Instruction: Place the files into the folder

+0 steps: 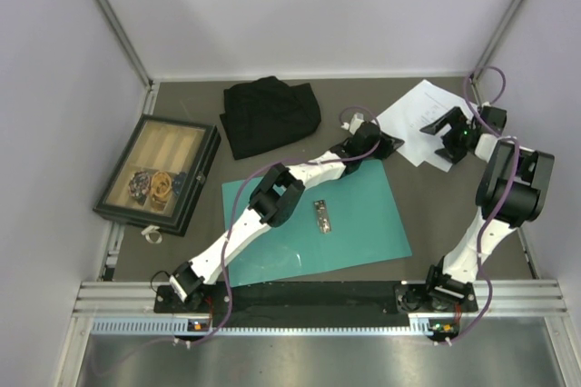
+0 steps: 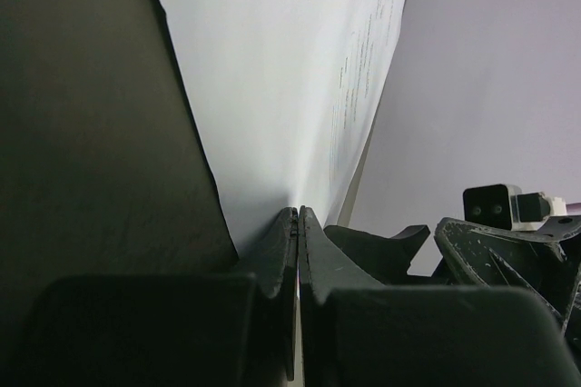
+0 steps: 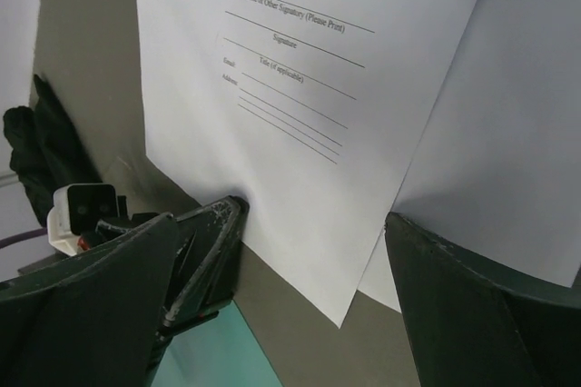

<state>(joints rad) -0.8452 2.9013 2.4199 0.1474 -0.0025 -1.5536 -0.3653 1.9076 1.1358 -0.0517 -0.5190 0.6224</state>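
left gripper (image 2: 298, 214): pinched on files (image 1: 418, 111) edge just beyond folder (image 1: 363, 216), likely so you can drag them over | right gripper (image 3: 311, 216): spread over files, ready to steady

The 2 files (image 3: 300, 87) are thin white paper, smooth and matt, with black print. The folder (image 1: 363, 214) is teal card, smooth with a faint sheen, and its small clip (image 1: 321, 216) is bright metal. The cloth (image 1: 270, 114) is black fabric, soft, matt and creased. The tray (image 1: 201, 178) has a dark frame around pale wood. The table (image 1: 436, 223) is a dull grey-brown, matt surface. The left tool (image 2: 298, 233) is black hard plastic, matt, and the right tool (image 3: 313, 214) is the same plastic, its finger edges scuffed and scratched pale. The rail (image 1: 318, 296) at the near edge is bare ribbed metal with a brushed shine.
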